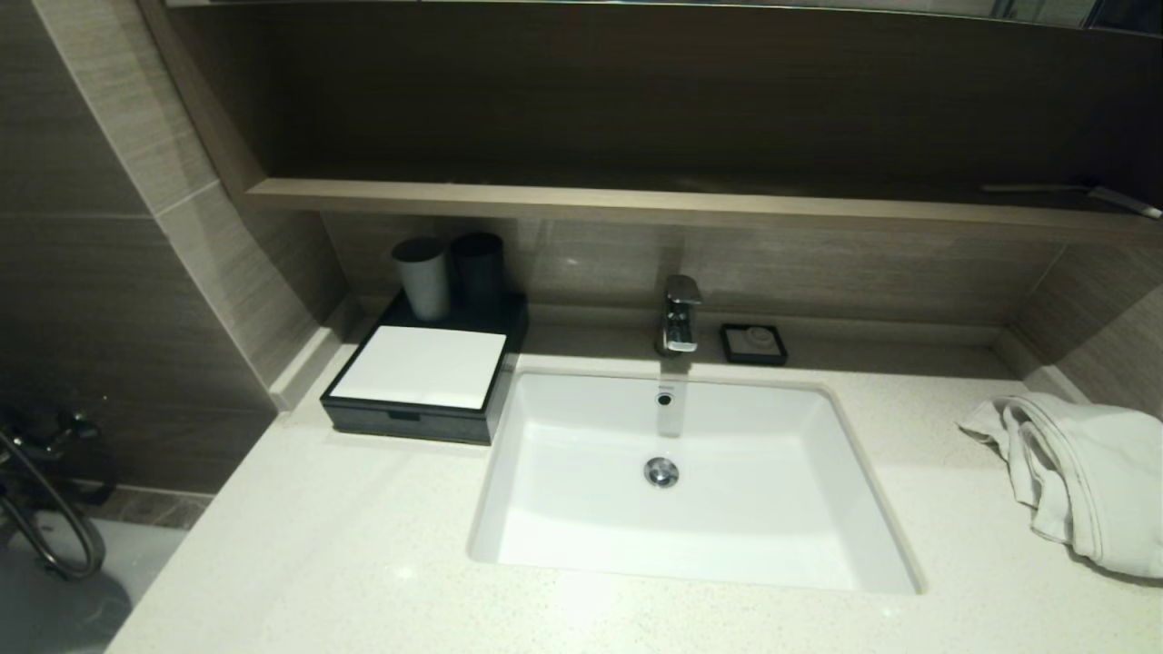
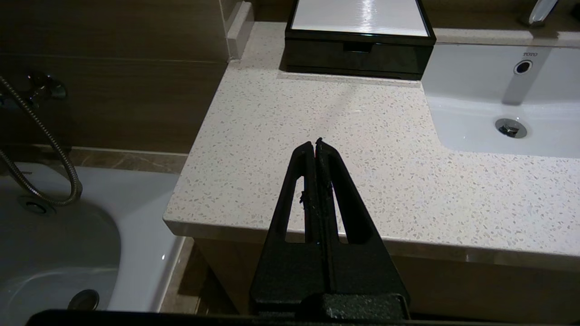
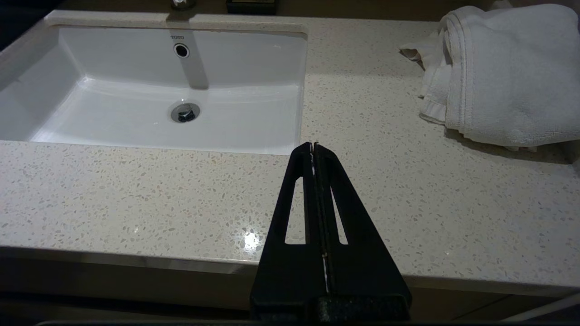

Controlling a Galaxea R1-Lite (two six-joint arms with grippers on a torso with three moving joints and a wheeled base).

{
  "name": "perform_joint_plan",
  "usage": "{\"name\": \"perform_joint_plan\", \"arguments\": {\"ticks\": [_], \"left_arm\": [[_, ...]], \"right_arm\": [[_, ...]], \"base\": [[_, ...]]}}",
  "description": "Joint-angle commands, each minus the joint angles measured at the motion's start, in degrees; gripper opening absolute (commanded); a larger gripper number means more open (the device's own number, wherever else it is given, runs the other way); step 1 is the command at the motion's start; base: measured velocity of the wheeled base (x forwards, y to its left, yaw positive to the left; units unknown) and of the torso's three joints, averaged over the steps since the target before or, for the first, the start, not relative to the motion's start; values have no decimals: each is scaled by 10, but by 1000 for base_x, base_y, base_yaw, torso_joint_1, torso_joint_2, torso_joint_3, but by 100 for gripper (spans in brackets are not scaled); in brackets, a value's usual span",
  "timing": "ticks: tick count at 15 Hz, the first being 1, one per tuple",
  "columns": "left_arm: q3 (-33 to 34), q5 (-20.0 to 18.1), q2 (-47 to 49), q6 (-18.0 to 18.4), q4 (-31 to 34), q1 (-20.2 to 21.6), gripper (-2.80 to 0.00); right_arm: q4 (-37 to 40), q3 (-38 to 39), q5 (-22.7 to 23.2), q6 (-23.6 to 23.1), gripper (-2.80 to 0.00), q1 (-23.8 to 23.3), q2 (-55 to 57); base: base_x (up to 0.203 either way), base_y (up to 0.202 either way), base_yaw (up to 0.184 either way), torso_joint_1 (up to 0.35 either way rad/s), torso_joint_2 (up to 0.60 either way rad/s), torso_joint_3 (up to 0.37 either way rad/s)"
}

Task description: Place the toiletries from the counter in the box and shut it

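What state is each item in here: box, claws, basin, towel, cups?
box: drawer shut
left claw: shut, empty, above the counter edge
right claw: shut, empty, above the counter
basin: empty, tap not running
towel: crumpled on counter
two cups: upright behind box's white panel

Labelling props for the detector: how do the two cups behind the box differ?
The pale grey cup stands on the left, nearer the wall; the black cup stands to its right. The grey one looks to taper toward its base and reads clearly, while the black one looks straighter and nearly blends into the dark wall. Both stand upright, side by side, on the black back part of the box.
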Motion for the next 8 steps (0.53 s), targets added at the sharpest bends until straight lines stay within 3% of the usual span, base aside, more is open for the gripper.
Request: {"name": "perform_joint_plan", "arguments": {"ticks": [1, 8], "left_arm": [[0, 0, 0, 0, 0, 1, -280], [0, 0, 0, 0, 0, 0, -280]], "right_arm": [[0, 0, 0, 0, -280, 0, 0], [0, 0, 1, 0, -280, 0, 0]], "base": [[0, 0, 0, 0, 0, 0], [0, 0, 0, 0, 0, 0]]}}
